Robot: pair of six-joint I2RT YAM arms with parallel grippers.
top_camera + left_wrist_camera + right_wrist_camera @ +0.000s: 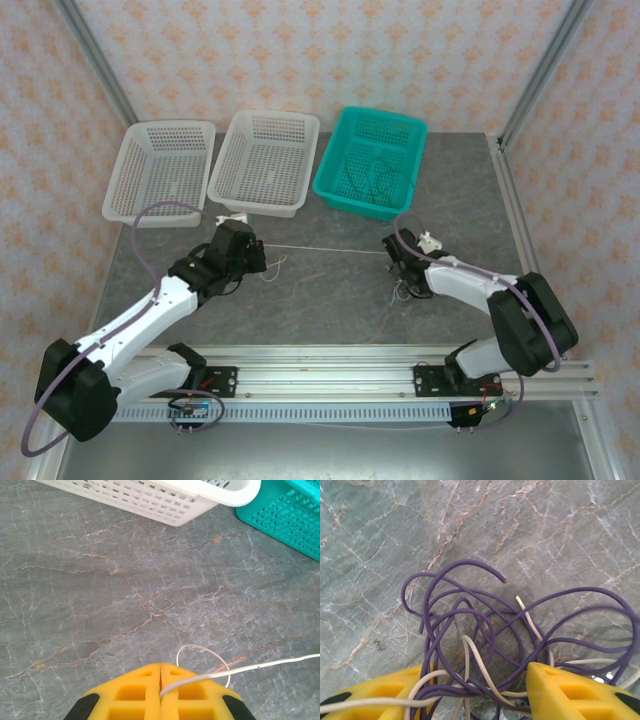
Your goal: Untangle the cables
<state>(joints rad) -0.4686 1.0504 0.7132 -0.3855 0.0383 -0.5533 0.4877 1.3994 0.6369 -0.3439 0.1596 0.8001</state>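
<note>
White cable (330, 249) drawn in a straight line between the two grippers.
Left gripper (160, 666) is clamped on one end, and the cable runs straight off to its right. Right gripper (481, 669) straddles the purple-and-white tangle (470, 563), jaws apart; whether it pinches, I cannot tell.

A robotics lab test cell: aluminium frame posts (95, 60) at 11 and 1 o'clock, wallpapered panels (330, 50), mounting rail (330, 376) at 6 o'clock.

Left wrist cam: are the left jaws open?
No, the left gripper has its jaws pressed together, pinching a white cable that runs off to the right.
</note>
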